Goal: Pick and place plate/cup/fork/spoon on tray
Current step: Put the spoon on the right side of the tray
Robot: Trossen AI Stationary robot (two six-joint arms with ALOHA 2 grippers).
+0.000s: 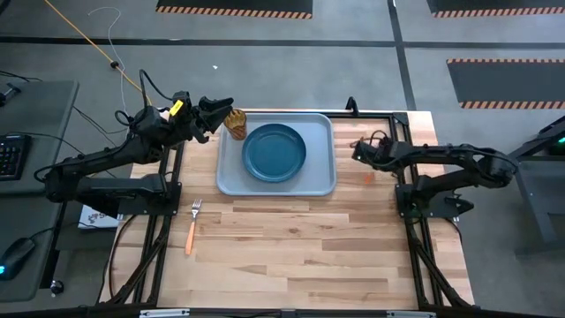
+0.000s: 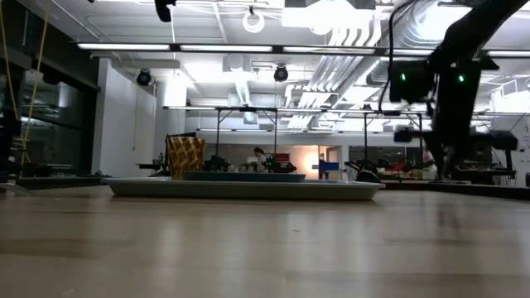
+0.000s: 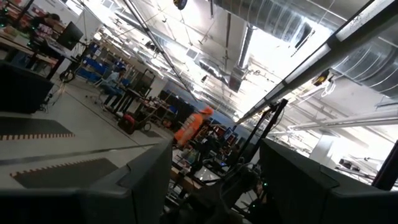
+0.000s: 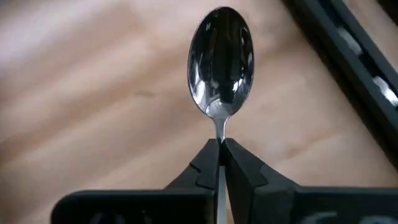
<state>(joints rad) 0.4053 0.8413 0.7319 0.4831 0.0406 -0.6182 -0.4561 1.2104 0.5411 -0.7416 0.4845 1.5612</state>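
Observation:
The pale grey-blue tray (image 1: 322, 181) lies at the table's far middle, with the dark blue plate (image 1: 274, 152) on it. The amber cup (image 1: 235, 123) stands in the tray's far left corner and also shows in the low view (image 2: 185, 157). My left gripper (image 1: 221, 113) is part open high above the table, and its wrist view (image 3: 217, 186) shows nothing between the fingers. My right gripper (image 1: 357, 152), just right of the tray, is shut on the spoon (image 4: 221, 62). The fork (image 1: 192, 225) lies flat on the wood at the near left. My right gripper pinches the spoon's thin neck (image 4: 220, 132), just behind the bowl, between its two fingertips (image 4: 239, 163). The fingers lie along the spoon. The bowl sticks out past the fingertips over the wooden table, hollow side toward the wrist camera.
Black frame rails run along the table's left (image 1: 163, 203) and right (image 1: 415, 221) sides. Bare wood fills the near half of the table (image 1: 291, 256). The tray's right end and near left part are bare.

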